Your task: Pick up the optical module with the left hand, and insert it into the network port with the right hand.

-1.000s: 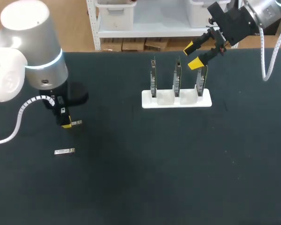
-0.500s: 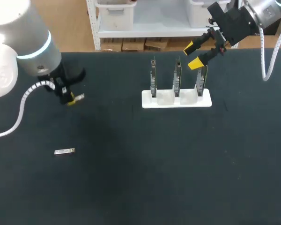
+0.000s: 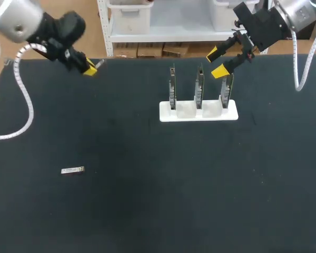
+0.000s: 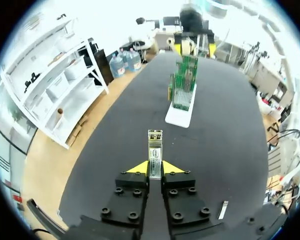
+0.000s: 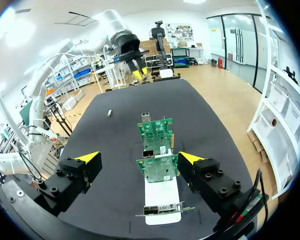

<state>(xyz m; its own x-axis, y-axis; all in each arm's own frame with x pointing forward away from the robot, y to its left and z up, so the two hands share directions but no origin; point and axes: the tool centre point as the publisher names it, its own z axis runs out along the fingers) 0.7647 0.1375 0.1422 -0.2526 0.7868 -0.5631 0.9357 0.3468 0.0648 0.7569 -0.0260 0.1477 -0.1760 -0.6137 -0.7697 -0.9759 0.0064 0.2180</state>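
Your left gripper (image 4: 155, 171) clamped the optical module (image 4: 155, 145) by its tail, nose jutting free above the table's (image 3: 158, 205) far-left edge, probably so the right could take it. Your right gripper (image 3: 217, 62) hung wide open over the 3 cards (image 3: 199, 87) in the white holder (image 3: 198, 113). The module's label print was unreadable.

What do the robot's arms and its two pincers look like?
The left arm and right arm are rounded silver-grey tubes, each trailing a white cable. The left gripper and right gripper are blocky black, studded with bolts, ending in yellow wedge tips.
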